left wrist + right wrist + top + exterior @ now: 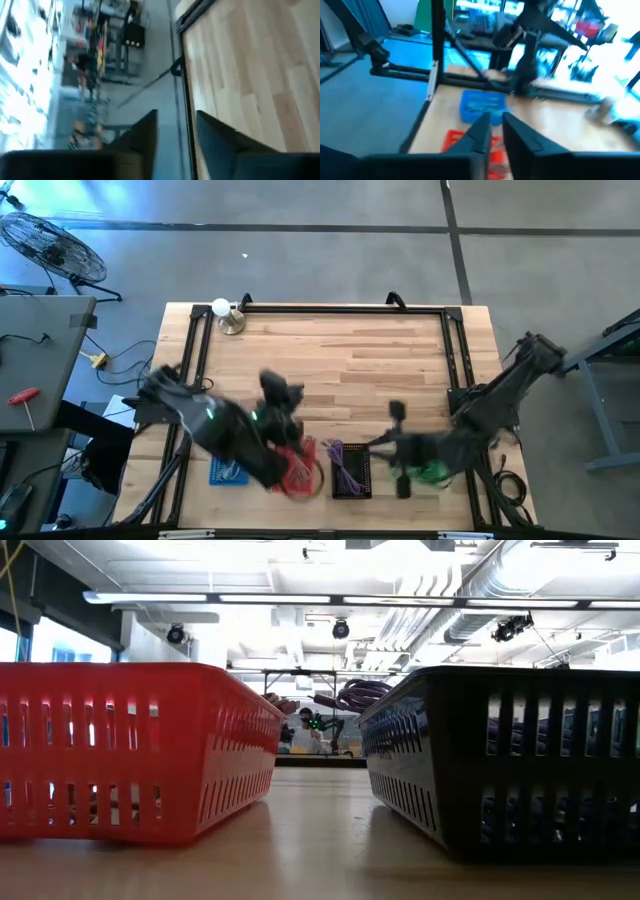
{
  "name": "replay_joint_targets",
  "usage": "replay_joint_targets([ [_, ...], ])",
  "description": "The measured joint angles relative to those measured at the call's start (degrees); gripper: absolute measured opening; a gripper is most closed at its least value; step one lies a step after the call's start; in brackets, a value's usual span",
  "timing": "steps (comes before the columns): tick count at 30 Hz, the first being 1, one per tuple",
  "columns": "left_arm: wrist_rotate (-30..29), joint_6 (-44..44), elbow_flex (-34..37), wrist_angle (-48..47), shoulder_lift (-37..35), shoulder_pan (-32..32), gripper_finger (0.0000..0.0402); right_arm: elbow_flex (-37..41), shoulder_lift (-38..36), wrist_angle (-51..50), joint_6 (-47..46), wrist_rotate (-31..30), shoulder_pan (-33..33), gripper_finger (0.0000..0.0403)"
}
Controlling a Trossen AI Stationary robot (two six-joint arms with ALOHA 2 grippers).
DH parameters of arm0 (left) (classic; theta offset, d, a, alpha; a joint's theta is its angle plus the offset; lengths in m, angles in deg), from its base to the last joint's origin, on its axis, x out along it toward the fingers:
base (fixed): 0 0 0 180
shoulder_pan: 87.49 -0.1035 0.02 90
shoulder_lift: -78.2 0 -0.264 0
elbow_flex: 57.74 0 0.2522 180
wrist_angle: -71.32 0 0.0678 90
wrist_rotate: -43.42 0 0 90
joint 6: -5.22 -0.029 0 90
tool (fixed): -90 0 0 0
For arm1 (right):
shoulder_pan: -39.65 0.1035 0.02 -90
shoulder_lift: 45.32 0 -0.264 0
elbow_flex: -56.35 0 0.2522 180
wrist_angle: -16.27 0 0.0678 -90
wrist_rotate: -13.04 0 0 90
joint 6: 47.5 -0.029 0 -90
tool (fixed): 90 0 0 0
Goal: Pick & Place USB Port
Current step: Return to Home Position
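I cannot make out a USB port in any view. My left gripper [280, 388] hangs open above the wood, just beyond the red basket [300, 467]; only floor and table show between its fingers [175, 142]. My right gripper [372, 445] points toward the table's left, raised over the black basket [350, 472], which holds purple cables [347, 465]. Its fingers stand a narrow gap apart [495, 131] with nothing between them. A blue basket [228, 471] sits left of the red one. In the low view, the red basket [130, 750] and black basket [510, 755] rest on the table.
A green object [432, 472] lies under the right arm near the table's right near corner. A small lamp with a white bulb [228, 315] stands at the far left corner. A black frame [340, 310] borders the table. Bare wood [350, 360] fills the far half.
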Motion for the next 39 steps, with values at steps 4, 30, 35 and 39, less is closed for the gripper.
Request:
replay_joint_targets([
  [4,4.51,0.76,0.0,0.06,-5.91,-4.63,0.0025,-2.18,-8.24,-7.5,7.13,-1.74,-1.47,0.0009],
  [30,26.72,2.32,41.58,21.81,-57.24,-27.6,0.0,23.95,-65.32,-32.05,-3.71,-5.91,-8.56,0.0],
  [35,30.51,0.85,60.46,37.11,-70.81,-27.58,0.0,29.58,-69.21,-24.47,-0.58,-2.6,-8.54,0.0],
  [39,33.35,0.87,72.31,44.2,-79.67,-27.58,0.0,33.35,-70.03,-22.43,-0.06,-2.42,-8.54,0.0],
])
